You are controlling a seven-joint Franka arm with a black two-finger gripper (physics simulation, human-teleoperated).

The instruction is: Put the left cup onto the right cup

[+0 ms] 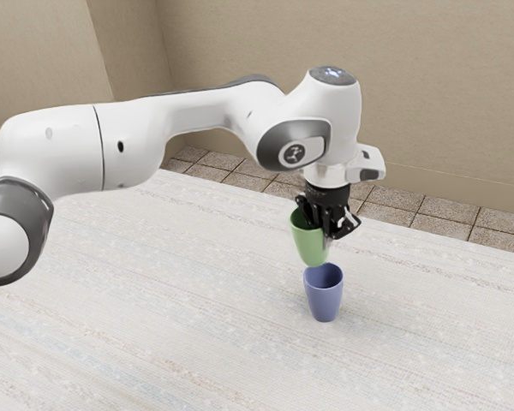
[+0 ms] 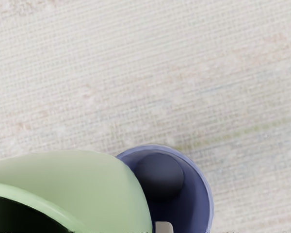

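Observation:
A green cup [image 1: 309,241] hangs in the air, held at its rim by my black gripper [image 1: 328,221], which is shut on it. Its base hovers just above the rim of a blue cup [image 1: 324,291] that stands upright on the table. In the wrist view the green cup [image 2: 72,187] looms large right under my hand, partly covering the open mouth of the blue cup [image 2: 179,189], whose inside is bare.
The table [image 1: 154,282] has a pale woven surface that spreads wide on all sides of the cups. Behind it run a tiled floor [image 1: 428,210] and a beige wall [image 1: 428,77].

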